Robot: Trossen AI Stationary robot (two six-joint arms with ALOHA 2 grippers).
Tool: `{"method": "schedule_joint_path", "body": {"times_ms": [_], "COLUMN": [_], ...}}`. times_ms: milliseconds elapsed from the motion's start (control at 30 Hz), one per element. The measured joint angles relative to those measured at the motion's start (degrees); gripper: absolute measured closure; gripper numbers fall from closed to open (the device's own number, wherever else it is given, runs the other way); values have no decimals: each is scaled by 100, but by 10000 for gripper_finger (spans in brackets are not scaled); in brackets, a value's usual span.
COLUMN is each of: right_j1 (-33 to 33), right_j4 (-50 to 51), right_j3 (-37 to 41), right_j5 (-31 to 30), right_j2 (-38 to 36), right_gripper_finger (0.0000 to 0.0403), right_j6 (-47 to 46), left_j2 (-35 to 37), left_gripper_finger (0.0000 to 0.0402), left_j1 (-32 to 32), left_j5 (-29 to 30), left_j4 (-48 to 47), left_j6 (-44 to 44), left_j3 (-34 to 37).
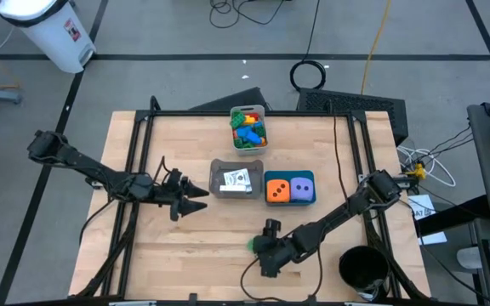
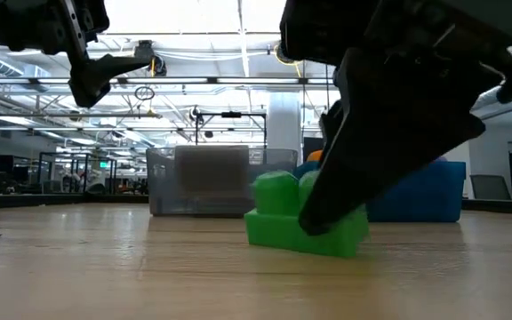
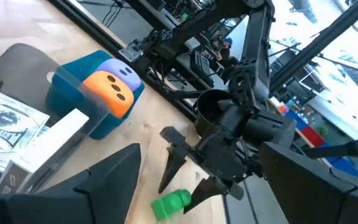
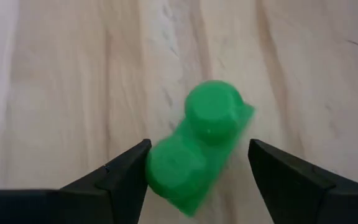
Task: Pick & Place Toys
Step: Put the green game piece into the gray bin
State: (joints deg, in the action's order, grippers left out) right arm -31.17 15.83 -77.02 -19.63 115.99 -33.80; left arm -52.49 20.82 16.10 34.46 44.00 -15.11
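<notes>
A green two-stud brick (image 4: 197, 149) lies alone, studs up, on the wooden table (image 1: 185, 255) near its front edge. My right gripper (image 4: 199, 144) slants down over it, open, with one finger on each side of the brick (image 1: 252, 245). My left gripper (image 1: 201, 197) hovers open and level above the table, left of the grey bin (image 1: 236, 180) that holds white-edged cards. An orange die (image 3: 109, 92) and a purple die (image 1: 302, 189) sit in the teal bin (image 1: 289, 204). Several coloured bricks fill the pale bin (image 1: 248, 127) at the far side. My right gripper has one finger (image 4: 129, 171) close against the stud (image 4: 173, 168) nearer the camera; whether it touches, I cannot tell. The other finger (image 4: 278, 174) stands clear of the brick's side. The brick rests flat on the table.
A black cup (image 1: 360, 268) stands at the table's front right corner. Black frame rails (image 1: 134, 170) run along the table's left, right and far sides, and a cable (image 1: 339, 161) crosses its right part. Bare wood lies between the two grippers.
</notes>
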Motion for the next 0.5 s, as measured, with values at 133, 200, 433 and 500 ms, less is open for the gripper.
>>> {"method": "schedule_joint_path", "body": {"times_ms": [133,200,433,500], "right_j1": [34,39,41,41], "right_j4": [-308,-363,-472,-508], "right_j3": [241,256,261,261], "right_j5": [24,18,59,221], "right_j2": [23,19,-36,-99], "right_gripper_finger": [174,197,276,276], "right_j6": [158,165,350,350], "left_j2": [0,0,0,0], "left_gripper_finger": [64,64,64,64], "left_j1": [0,0,0,0], "left_j5": [0,0,4,4], "left_j4": [0,2,7,8], "left_j6": [158,156,156,154], "left_j3": [0,-2,-4,-4]}}
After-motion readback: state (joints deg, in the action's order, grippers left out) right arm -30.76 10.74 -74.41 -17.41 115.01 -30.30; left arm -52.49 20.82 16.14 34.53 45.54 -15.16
